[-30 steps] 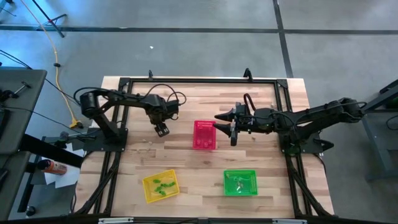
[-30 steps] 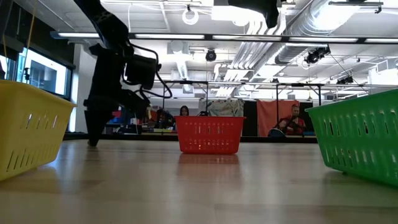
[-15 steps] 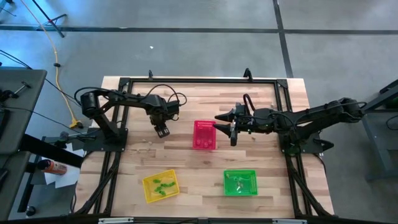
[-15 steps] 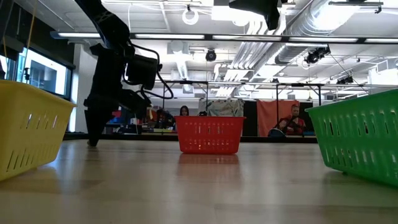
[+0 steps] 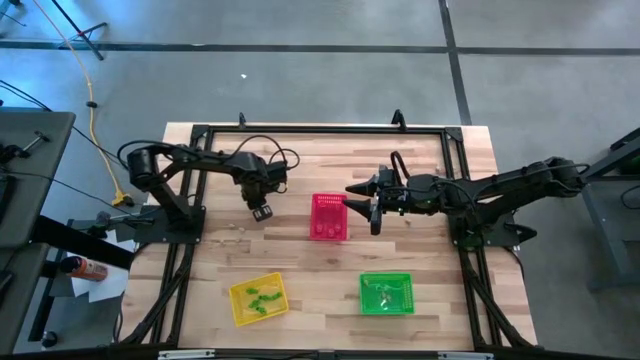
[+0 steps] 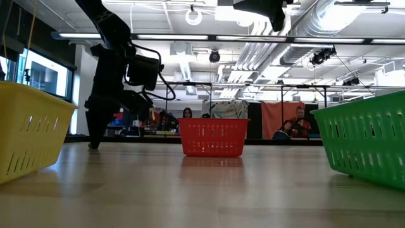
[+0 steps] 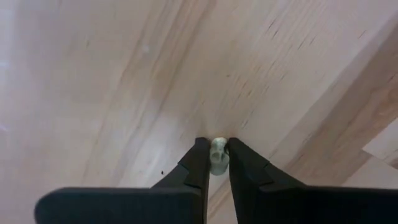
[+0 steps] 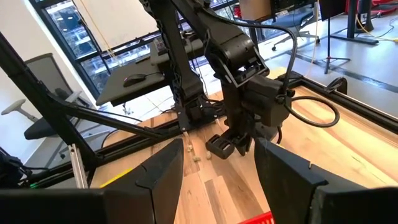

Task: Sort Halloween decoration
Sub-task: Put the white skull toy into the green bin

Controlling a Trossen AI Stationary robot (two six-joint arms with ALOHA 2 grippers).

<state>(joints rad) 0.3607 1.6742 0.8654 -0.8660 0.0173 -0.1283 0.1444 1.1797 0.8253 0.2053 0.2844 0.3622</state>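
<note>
Pinching a pale whitish trinket (image 7: 217,155) on the table (image 5: 300,260) toward its left edge, my left gripper (image 5: 261,211) has fingertips down. Next I judge: lift, carry to a basket. Beyond the red basket (image 5: 328,217), my right gripper (image 5: 375,207) waits spread.

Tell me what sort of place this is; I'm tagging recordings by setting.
Probably a robotics lab or workshop in an open industrial hall. Exposed ducts run under the ceiling, two arms are mounted on a wooden table over a bare concrete floor, and a desk with a chair stands nearby.
</note>
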